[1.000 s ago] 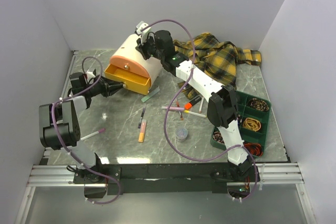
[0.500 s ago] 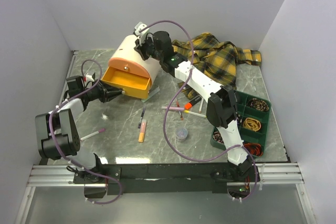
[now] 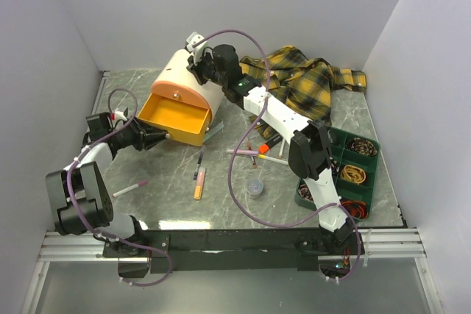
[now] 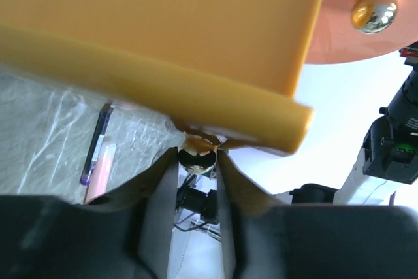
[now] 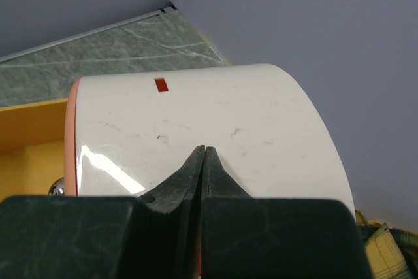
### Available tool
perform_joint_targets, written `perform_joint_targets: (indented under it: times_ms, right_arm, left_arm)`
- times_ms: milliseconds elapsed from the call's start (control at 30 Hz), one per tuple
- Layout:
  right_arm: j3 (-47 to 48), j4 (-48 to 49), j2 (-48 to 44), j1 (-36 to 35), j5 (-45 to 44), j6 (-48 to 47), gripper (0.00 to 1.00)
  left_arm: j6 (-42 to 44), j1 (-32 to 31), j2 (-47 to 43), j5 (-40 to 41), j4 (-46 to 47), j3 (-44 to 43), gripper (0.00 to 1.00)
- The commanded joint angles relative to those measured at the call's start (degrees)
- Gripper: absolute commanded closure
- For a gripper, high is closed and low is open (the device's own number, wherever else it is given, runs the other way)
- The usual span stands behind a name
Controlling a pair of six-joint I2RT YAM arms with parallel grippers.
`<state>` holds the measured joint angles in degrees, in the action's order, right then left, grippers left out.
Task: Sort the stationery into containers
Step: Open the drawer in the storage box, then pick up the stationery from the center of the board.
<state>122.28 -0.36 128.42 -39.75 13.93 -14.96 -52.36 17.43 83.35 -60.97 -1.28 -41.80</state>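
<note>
The cream drum-shaped drawer box (image 3: 193,77) stands at the back left, its orange drawer (image 3: 175,117) pulled far out and showing nothing inside. My left gripper (image 3: 165,136) is at the drawer's front; in the left wrist view its fingertips (image 4: 198,158) flank the small brass knob (image 4: 197,159) and are opening around it. My right gripper (image 3: 197,62) is shut, its tips (image 5: 204,149) pressed on the box's cream top (image 5: 215,109). Loose stationery lies mid-table: an orange highlighter (image 3: 199,183), a black pen (image 3: 199,163), a pink-tipped marker (image 3: 130,188), a grey pot (image 3: 255,187), crossed pens (image 3: 250,153).
A dark green divided tray (image 3: 372,154) at the right holds coiled rubber bands. The yellow-and-black plaid shirt (image 3: 309,82) lies at the back right. A pale green clip (image 3: 213,134) sits beside the drawer's corner. A purple cable loops from the right arm over the table's middle.
The drawer has slid further out of the box toward the left front as my left gripper drew back with the knob. The right gripper stayed on the box top.
</note>
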Motion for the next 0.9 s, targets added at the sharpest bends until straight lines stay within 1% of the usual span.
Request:
perform_joint_targets:
  times_ms: [0, 33, 133, 200, 300, 333, 367, 400, 433, 467, 500, 533, 567, 600, 633, 667, 700, 733, 767, 800, 833, 867]
  right_arm:
    - [0.33, -4.12, 1.75, -0.68, -0.57, -0.33, 1.0]
    - [0.42, -4.12, 1.57, -0.68, -0.57, -0.33, 1.0]
    - [0.68, -3.95, 0.08, -0.68, -0.57, 0.02, 1.0]
    - [0.86, -3.68, -1.15, -0.77, -0.84, 0.37, 1.0]
    - [1.21, -4.12, -2.73, -0.86, -0.75, 0.55, 0.94]
    - [1.21, -4.56, -4.04, -0.77, -0.84, 0.46, 0.91]
    - [0.51, -5.26, -5.01, -0.86, -0.4, 0.29, 0.82]
    - [-0.28, -5.7, -6.07, -0.86, -0.22, 0.02, 0.79]
    - [-1.5, -5.88, -9.03, -0.86, -0.05, -0.5, 0.75]
    - [-5.69, -5.27, -10.89, -0.77, -0.05, -1.73, 0.69]
    - [-8.69, -4.31, -13.0, -0.86, -0.05, -2.35, 0.66]
    - [-12.12, -2.99, -17.54, -0.77, -0.13, -3.14, 0.64]
    - [-19.03, -0.8, -19.94, -0.6, -0.22, -4.8, 0.57]
    - [-22.49, -0.09, -22.31, -0.51, 0.21, -5.51, 0.54]
    - [-25.65, 0.18, -26.51, -0.25, 0.91, -5.95, 0.52]
    - [-30.91, -0.34, -28.56, 0.63, 1.53, -6.83, 0.5]
    - [-33.4, -1.39, -30.49, 1.07, 4.58, -7.44, 0.47]
    - [-35.68, -2.88, -33.9, 1.77, 7.05, -8.41, 0.45]
    - [-39.62, -7.76, -35.42, 2.56, 9.68, -12.07, 0.43]
    - [-41.49, -10.86, -36.82, 3.96, 12.75, -14.63, 0.38]
    - [-43.16, -14.28, -39.27, 4.67, 17.83, -17.96, 0.35]
    - [-46.14, -22.23, -40.34, 5.2, 20.14, -26.35, 0.34]
  left_arm:
    - [4.8, 0.85, -2.75, 1.02, -5.73, -1.08, 0.6]
    - [5.42, 1.02, -3.19, 1.12, -6.36, -1.44, 0.54]
    - [7.97, 1.55, -4.07, 1.12, -8.21, -2.23, 0.45]
    - [9.2, 1.64, -4.69, 1.2, -8.91, -2.41, 0.43]
    - [11.04, 1.99, -6.0, -0.2, -10.23, -2.93, 0.37]
    - [13.14, 2.17, -6.09, -0.72, -16.24, -3.98, 0.36]
    - [19.95, 2.52, -6.1, -1.6, -20.3, -6.95, 0.35]
    - [24.28, 2.61, -5.66, -2.04, -25.65, -8.54, 0.34]
    - [33.28, 2.78, -5.48, -2.57, -34.49, -10.04, 0.28]
    - [38.07, 2.78, -5.31, -2.57, -39.37, -12.75, 0.28]
    - [42.64, 2.78, -4.87, -3.01, -42.98, -13.82, 0.27]
    - [51.22, 2.78, -4.69, -3.28, -46.06, -14.96, 0.26]
    - [56.44, 2.96, -4.34, -3.45, -52.01, -17.24, 0.26]
    - [60.75, 2.96, -4.16, -3.02, -54.07, -18.31, 0.26]
    - [66.97, 3.05, -4.25, -2.67, -55.83, -19.19, 0.24]
    - [66.51, 3.48, -4.6, -2.92, -55.07, -19.72, 0.23]
    - [68.68, 3.57, -5.21, -3.88, -55.84, -20.07, 0.23]
    - [72.8, 3.57, -5.48, -4.5, -56.55, -20.33, 0.22]
    - [72.58, 3.57, -5.65, -5.03, -56.21, -20.34, 0.21]
    - [72.66, 3.57, -5.66, -5.3, -56.11, -20.25, 0.21]
    - [74.84, 3.57, -5.4, -7.13, -56.9, -20.42, 0.01]
    - [75.55, 3.57, -5.22, -8.1, -57.69, -20.95, 0.0]
